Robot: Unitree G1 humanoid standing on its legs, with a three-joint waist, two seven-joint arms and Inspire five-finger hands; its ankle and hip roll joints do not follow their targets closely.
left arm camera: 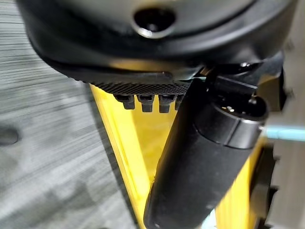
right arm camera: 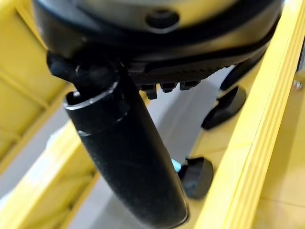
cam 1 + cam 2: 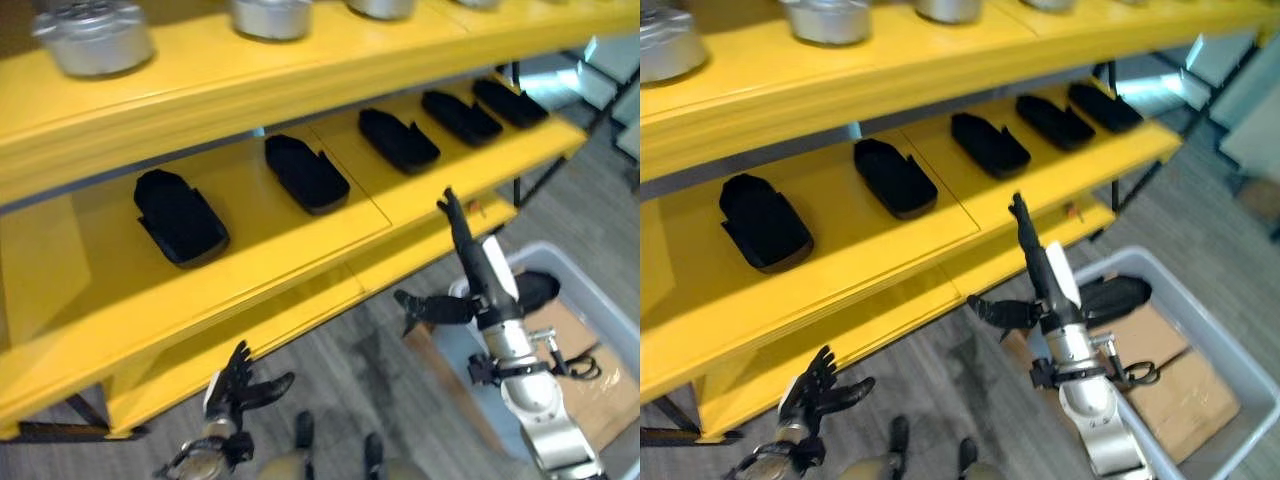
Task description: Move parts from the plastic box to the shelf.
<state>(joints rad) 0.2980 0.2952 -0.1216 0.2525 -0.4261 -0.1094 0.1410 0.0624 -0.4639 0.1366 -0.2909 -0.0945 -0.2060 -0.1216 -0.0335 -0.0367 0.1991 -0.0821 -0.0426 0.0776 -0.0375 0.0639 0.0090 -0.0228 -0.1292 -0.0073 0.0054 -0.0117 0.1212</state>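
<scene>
Five black parts [image 3: 181,216] lie in a row on the yellow shelf's [image 3: 300,270] middle level, and one more [image 3: 1118,295] sits in the grey plastic box [image 3: 1230,350], just behind the right hand [image 3: 1040,275]. That hand's fingers are straight, thumb spread, holding nothing. The left hand [image 3: 240,385] hangs low, fingers relaxed and empty. At least four metal pots [image 3: 95,38] stand on the top shelf.

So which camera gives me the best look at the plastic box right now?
The right eye view: the grey plastic box shows most of its rim there, with cardboard and a black part inside, behind the right hand. The left eye view cuts the box off at the picture's edge. I can't make it out in the wrist views.
</scene>
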